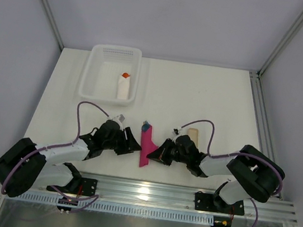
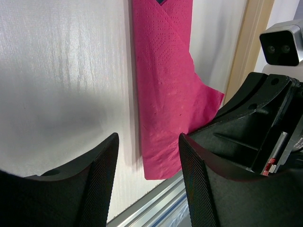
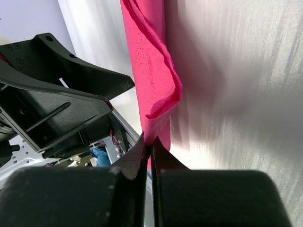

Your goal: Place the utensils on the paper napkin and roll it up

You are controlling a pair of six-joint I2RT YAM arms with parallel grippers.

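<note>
The magenta paper napkin (image 1: 146, 146) lies folded into a narrow strip between my two grippers, with blue utensil ends (image 1: 146, 127) poking out of its far end. It fills the middle of the left wrist view (image 2: 163, 94) and the right wrist view (image 3: 151, 71). My right gripper (image 1: 160, 151) is shut on the napkin's right edge (image 3: 152, 142), pinching a fold. My left gripper (image 1: 134, 145) is open just left of the napkin (image 2: 147, 156), not touching it. The yellow-orange knife is hidden.
A white basket (image 1: 93, 77) at the back left holds a white roll with an orange tip (image 1: 123, 86). A beige strip (image 1: 193, 134) lies behind my right gripper. A metal rail (image 1: 146, 189) runs along the near table edge.
</note>
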